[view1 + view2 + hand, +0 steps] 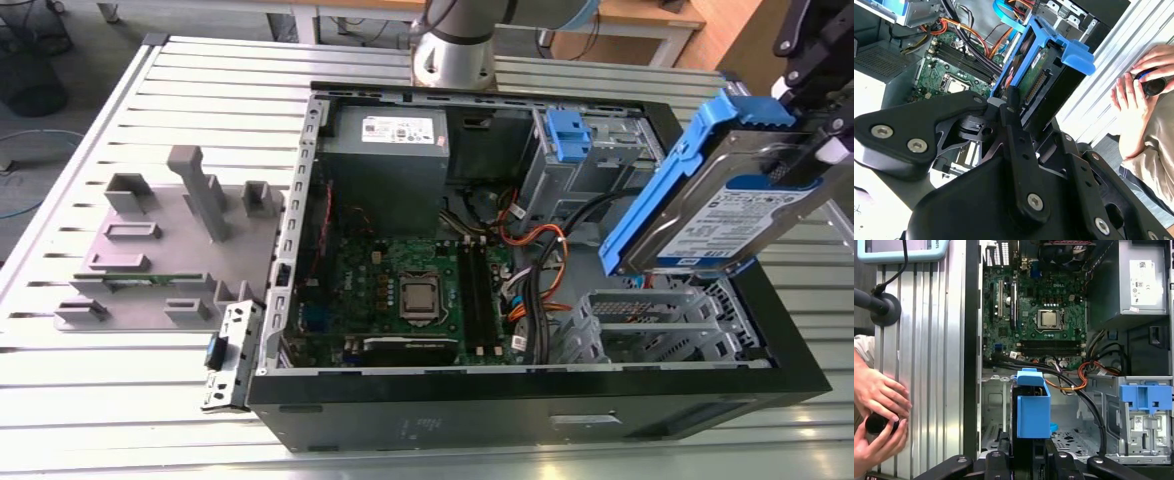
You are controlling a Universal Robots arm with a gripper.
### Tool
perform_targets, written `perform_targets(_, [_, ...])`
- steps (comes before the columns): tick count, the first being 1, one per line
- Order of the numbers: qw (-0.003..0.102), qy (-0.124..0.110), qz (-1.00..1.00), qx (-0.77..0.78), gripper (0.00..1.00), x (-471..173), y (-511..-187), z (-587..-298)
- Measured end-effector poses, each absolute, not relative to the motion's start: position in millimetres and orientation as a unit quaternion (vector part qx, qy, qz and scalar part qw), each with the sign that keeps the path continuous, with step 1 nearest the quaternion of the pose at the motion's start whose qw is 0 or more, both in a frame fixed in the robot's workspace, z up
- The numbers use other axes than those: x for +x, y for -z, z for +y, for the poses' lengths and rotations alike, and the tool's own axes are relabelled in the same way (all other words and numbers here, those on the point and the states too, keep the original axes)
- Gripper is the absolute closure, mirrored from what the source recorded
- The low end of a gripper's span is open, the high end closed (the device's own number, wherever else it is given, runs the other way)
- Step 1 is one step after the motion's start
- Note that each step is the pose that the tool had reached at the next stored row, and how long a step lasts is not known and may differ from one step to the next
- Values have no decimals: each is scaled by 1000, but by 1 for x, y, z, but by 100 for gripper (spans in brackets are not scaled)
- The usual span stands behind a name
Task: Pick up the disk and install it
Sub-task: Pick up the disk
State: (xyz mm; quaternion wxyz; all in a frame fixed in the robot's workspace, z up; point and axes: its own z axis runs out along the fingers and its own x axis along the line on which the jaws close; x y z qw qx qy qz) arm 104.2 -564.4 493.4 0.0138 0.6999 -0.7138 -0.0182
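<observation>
**Disk held aloft over the open computer case**

The hand [811,135] was closed on the disk [721,205], clamping it at one end. In the second wrist view the black fingers [1010,107] pressed on the drive from both sides just below its connector edge, with the blue carrier framing the disk [1040,75] above them.

In the exterior view the disk hung tilted in the air at the exterior view's right. Its white-and-blue label faced the camera and the carrier's blue tab pointed upward. It sat over the right part of the open computer case [534,405], above the bare metal drive cage [654,320]. Whether it touched the case wall could not be told. In the first wrist view the carrier end of the disk [1033,412] stood up from the hand [1029,462], with the cage floor beyond it.

Inside the case lay the green motherboard [400,285], orange and black cables [534,245], a grey metal box [387,150] bearing a white sticker, and a small blue latch [567,135] on a far bay. The case rested on a slatted metal surface [120,400], and a grey fixture [147,250] lay beside it at the exterior view's left.

A person's hands [881,405] held a small dark object beside the surface.
</observation>
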Motion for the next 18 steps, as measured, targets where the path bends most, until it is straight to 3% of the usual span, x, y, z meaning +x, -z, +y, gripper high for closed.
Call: perform_targets(18, [14,18,-715,699,65,106,-468,-581])
